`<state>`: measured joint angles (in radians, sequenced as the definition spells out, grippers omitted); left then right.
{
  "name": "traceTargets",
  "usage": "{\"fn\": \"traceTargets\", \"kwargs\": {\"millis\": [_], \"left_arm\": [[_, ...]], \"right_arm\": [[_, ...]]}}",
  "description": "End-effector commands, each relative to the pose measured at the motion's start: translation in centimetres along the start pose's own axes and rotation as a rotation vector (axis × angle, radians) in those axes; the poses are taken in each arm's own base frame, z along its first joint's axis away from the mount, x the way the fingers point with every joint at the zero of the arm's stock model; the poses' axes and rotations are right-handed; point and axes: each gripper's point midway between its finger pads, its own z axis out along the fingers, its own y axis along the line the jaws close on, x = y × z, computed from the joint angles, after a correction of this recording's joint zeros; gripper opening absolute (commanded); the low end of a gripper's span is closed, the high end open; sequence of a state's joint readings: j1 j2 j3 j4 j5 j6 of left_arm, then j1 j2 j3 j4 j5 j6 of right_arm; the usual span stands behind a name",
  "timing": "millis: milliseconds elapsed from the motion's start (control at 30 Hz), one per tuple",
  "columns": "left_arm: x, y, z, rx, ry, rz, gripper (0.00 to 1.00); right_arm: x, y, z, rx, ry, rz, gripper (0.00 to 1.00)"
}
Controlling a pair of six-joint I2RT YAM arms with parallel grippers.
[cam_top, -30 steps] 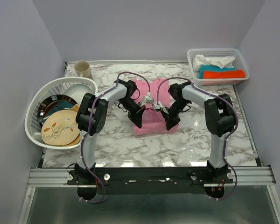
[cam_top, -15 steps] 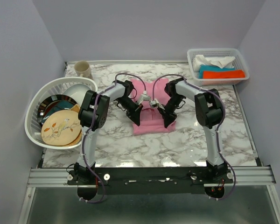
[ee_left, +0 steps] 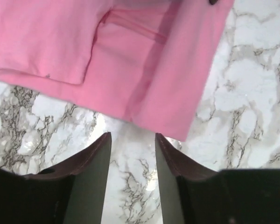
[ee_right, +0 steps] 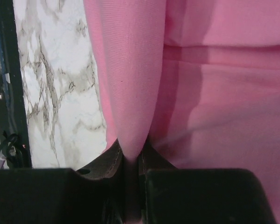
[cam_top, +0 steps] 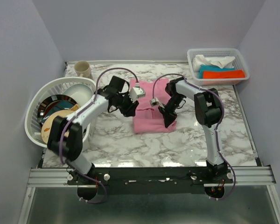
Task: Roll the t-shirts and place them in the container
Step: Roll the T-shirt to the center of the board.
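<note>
**Pink t-shirt [cam_top: 151, 120]: left hand [ee_left: 132, 136] spread, right hand [ee_right: 130, 151] pinching it**

The left hand hangs over bare worktop [cam_top: 130, 144] just beside the t-shirt's edge, fingers apart, nothing between them. The t-shirt lies folded at mid-worktop. The right hand grips a raised fold near its right edge.

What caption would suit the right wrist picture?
Right fingers pinch a fold of the pink t-shirt, with the marble table alongside.
</note>
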<state>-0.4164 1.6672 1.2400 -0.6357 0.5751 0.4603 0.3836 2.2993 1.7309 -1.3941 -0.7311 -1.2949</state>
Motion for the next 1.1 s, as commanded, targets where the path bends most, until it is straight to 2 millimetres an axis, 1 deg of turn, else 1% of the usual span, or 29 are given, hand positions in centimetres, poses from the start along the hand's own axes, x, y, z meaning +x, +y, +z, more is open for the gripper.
{"fn": "traceTargets", "kwargs": {"millis": [0, 33, 67, 100, 133, 200, 267, 300, 333, 367, 400, 433, 633, 733, 933, 1067], "left_arm": [[-1.0, -2.6, -1.0, -0.23, -0.117, 0.311, 0.57], [-0.2, -3.5, -1.0, -0.269, -0.165, 0.39, 0.61], [0.4, -3.3, -1.0, -0.332, -0.16, 0.473, 0.64], [0.3, -5.2, -0.2, -0.325, -0.184, 0.567, 0.66], [1.0, -5.6, 0.2, -0.369, -0.224, 0.621, 0.67], [0.9, -6.2, 0.6, -0.459, -0.241, 0.701, 0.67], [0.9, -6.3, 1.2, -0.521, -0.281, 0.726, 0.68], [0.9, -6.1, 1.2, -0.56, -0.281, 0.735, 0.68], [0.8, -6.7, 1.4, -0.562, -0.318, 0.756, 0.69], [0.8, -6.9, 1.5, -0.563, -0.329, 0.768, 0.69], [1.5, -7.1, 1.7, -0.568, -0.315, 0.799, 0.71], [1.4, -7.7, 2.0, -0.564, -0.325, 0.823, 0.71], [3.7, -7.4, 3.7, -0.56, -0.235, 0.896, 0.7], [4.5, -7.3, 4.4, -0.544, -0.206, 0.93, 0.69], [5.7, -7.3, 6.0, -0.491, -0.136, 0.965, 0.65], [6.0, -6.6, 6.9, -0.502, -0.079, 0.987, 0.62]], "right_arm": [[3.1, 1.7, 0.1, -0.102, 0.098, 0.188, 0.2], [3.1, 1.7, 0.1, -0.101, 0.097, 0.191, 0.2], [3.1, 1.7, 0.1, -0.102, 0.097, 0.189, 0.2], [3.2, 1.8, 0.1, -0.103, 0.1, 0.182, 0.2], [3.1, 1.8, 0.1, -0.103, 0.099, 0.177, 0.2], [3.2, 1.8, 0.1, -0.101, 0.106, 0.175, 0.2], [3.3, 1.6, 0.2, -0.102, 0.11, 0.19, 0.19], [3.2, 1.6, 0.2, -0.1, 0.11, 0.202, 0.19], [3.2, 1.6, 0.2, -0.1, 0.11, 0.203, 0.19], [3.2, 1.6, 0.2, -0.099, 0.11, 0.199, 0.18], [3.2, 1.6, 0.2, -0.099, 0.11, 0.198, 0.19], [3.3, 1.6, 0.2, -0.1, 0.11, 0.199, 0.18], [3.2, 1.5, 0.2, -0.1, 0.109, 0.212, 0.19], [3.2, 1.4, 0.2, -0.098, 0.111, 0.225, 0.19], [3.2, 1.1, 0.3, -0.094, 0.115, 0.244, 0.2], [3.2, 1.0, 0.3, -0.093, 0.117, 0.259, 0.21]]}}
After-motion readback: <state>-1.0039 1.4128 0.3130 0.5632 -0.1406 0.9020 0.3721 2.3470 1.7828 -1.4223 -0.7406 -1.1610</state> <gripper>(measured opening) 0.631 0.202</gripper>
